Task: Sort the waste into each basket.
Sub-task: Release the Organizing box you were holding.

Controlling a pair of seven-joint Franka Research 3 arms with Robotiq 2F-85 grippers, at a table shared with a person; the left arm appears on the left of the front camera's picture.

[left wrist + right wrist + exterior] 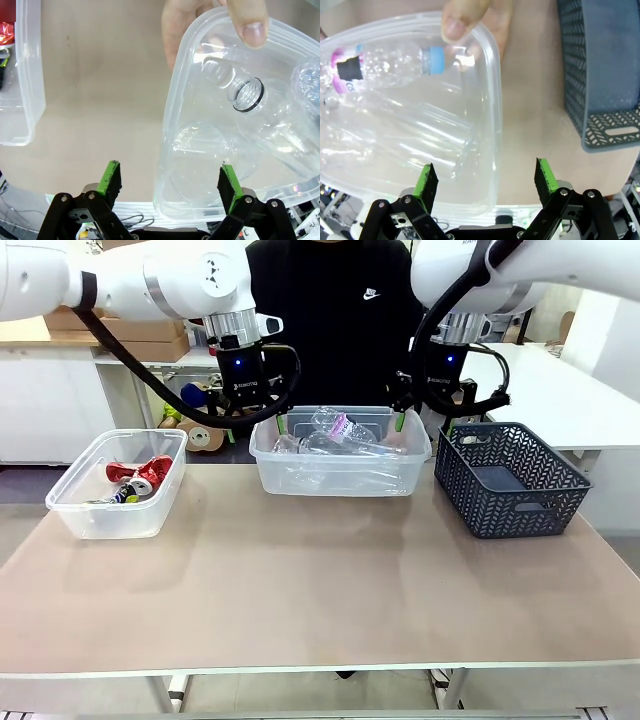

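Left gripper (253,421) spread, empty, above 9 o'clock end of centre tub (340,472). Right gripper (425,420) spread, empty, above its 3 o'clock end. Clear bottles (340,432) inside centre tub. Red cans (140,476) in tub (115,508) at 9 o'clock. Person's fingers (246,20) grip centre tub's rim. Grey basket (510,480) at 3 o'clock on worktop (320,590).

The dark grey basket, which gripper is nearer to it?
Right. The right gripper hangs open just beside the dark grey basket; the left gripper is across the bottle tub.

Two clear tubs (118,502) (340,468); one dark grey lattice basket (510,480); several clear bottles (340,430), number unclear; crushed red cans (140,476), uncountable.
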